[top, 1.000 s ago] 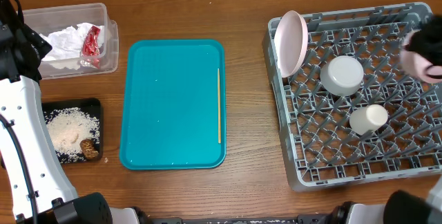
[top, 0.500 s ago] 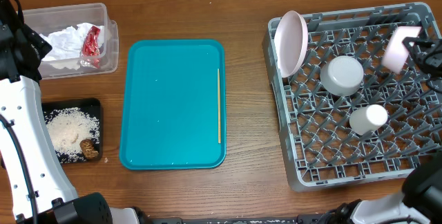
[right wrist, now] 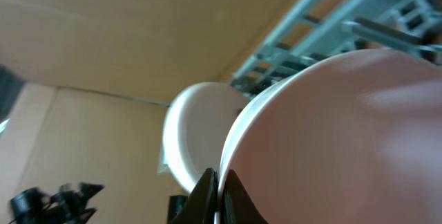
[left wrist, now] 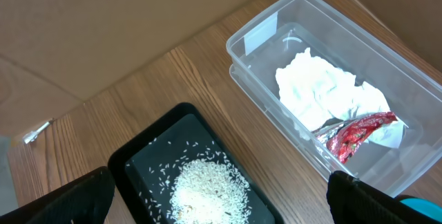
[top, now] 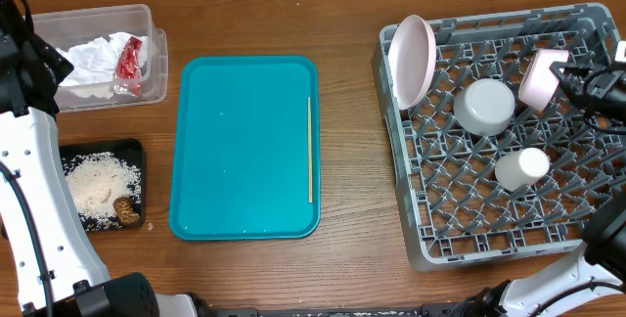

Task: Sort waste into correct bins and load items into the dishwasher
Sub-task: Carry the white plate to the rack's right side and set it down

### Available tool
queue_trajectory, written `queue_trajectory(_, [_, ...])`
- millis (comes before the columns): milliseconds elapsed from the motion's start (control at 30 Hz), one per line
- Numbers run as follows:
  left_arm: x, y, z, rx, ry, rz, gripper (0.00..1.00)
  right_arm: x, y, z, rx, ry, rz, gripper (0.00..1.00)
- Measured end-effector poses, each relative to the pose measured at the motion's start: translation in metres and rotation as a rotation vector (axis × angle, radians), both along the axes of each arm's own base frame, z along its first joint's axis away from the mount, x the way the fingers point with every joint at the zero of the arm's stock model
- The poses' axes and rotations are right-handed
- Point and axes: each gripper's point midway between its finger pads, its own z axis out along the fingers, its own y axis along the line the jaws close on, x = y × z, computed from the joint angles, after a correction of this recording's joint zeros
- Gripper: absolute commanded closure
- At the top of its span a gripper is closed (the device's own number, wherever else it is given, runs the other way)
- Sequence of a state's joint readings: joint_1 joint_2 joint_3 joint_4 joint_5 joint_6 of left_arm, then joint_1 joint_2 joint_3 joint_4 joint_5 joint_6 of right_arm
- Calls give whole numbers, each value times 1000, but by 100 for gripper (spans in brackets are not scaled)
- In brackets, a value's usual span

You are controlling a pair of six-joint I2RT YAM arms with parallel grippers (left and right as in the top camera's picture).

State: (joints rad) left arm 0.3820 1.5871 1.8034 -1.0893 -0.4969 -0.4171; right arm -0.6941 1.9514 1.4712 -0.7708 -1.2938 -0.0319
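Overhead: the pink bowl (top: 540, 77) has come in from the right edge of the table over the last sec. It now hangs tilted on its side above the far-right part of the rack (top: 587, 229), lower and further in than half a sec ago. The right gripper (top: 572, 80) is clamped on it; the right wrist view shows the fingers (right wrist: 207, 193) pinching the bowl's rim, w/ the rack's grey bars behind. Can't tell if the bowl touches the pegs yet.

So loading is prob. nearly done:
- Plate (top: 411, 61) stands on edge at the rack's far-left corner.
- Grey-white bowl (top: 485, 107) sits upside down just beside it.
- Cup (top: 521, 167) lies mid-rack.

The bowl looks set to go in a slot right of the grey-white bowl, and still needs seating and letting go.

Left to do: the stick (top: 310, 149) lies along the right rim of the teal tray (top: 245, 146), mid-table, untouched.

Waste looks sorted:
- Napkin (top: 93, 58) and red wrapper (top: 129, 63) are in the clear tub (top: 147, 23) at the far-left corner.
- Rice (top: 96, 185) and the brown bit (top: 125, 209) are in the black tray (top: 137, 146) by the left edge.

The left gripper (left wrist: 219, 182) hangs spread wide and empty above tub and black tray.
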Motion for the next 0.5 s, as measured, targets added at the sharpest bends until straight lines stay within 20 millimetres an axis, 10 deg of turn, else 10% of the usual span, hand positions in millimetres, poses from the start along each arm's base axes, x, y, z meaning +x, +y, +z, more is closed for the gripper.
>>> queue_trajectory(500, [0, 0, 0, 0, 0, 0, 0, -2, -24, -11, -12, 83, -92, 96])
